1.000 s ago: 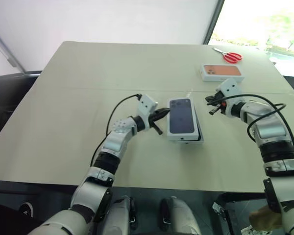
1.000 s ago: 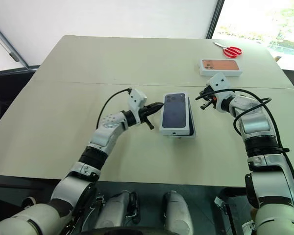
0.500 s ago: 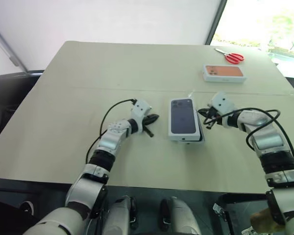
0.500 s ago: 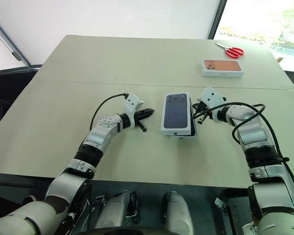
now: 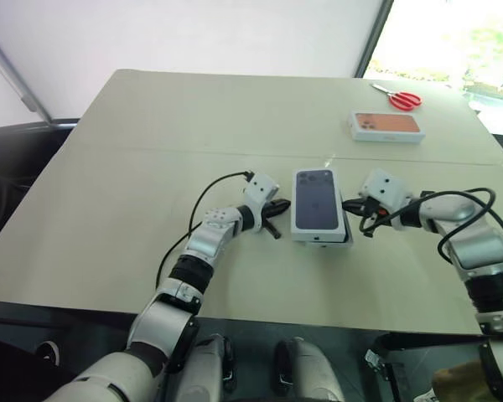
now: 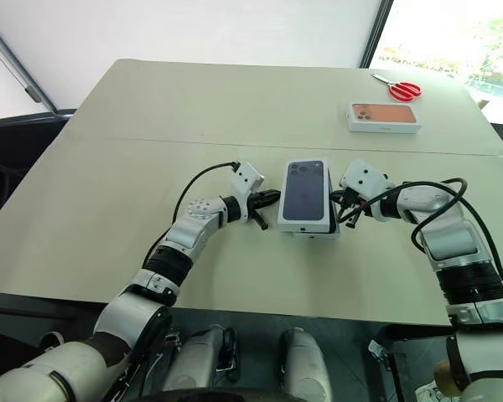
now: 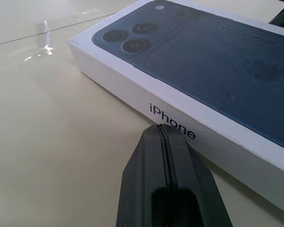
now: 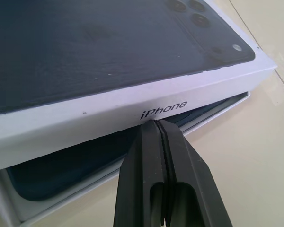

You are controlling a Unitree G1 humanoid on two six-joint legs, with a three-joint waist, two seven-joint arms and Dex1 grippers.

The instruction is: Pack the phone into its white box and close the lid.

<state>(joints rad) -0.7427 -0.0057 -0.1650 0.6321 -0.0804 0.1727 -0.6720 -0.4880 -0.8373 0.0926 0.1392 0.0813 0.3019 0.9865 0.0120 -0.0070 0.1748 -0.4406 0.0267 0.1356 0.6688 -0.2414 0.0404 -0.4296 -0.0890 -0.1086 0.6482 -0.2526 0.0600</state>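
Observation:
The lid (image 5: 318,201), printed with a dark blue phone, lies slightly askew on the white box (image 8: 4,203) at the table's middle. Under the lid's raised edge, the dark navy phone (image 8: 61,172) lies in the box. My left gripper (image 5: 278,205) is shut, its tip just short of the lid's (image 7: 203,61) left long side. On the other long side my right gripper (image 5: 350,204) is also shut. Its tip is at the lid's (image 8: 109,47) lower edge, below the "iPhone" lettering, at the gap over the box. Neither gripper holds anything.
A white box with a pink-orange phone print (image 5: 386,126) lies at the far right of the beige table (image 5: 151,126). Red-handled scissors (image 5: 396,98) lie beyond it near the far edge. Black cables loop off both wrists.
My right gripper has dropped and drawn in from above the table to the lid's right side. My left gripper has dropped beside the lid's left side. The lid has not moved.

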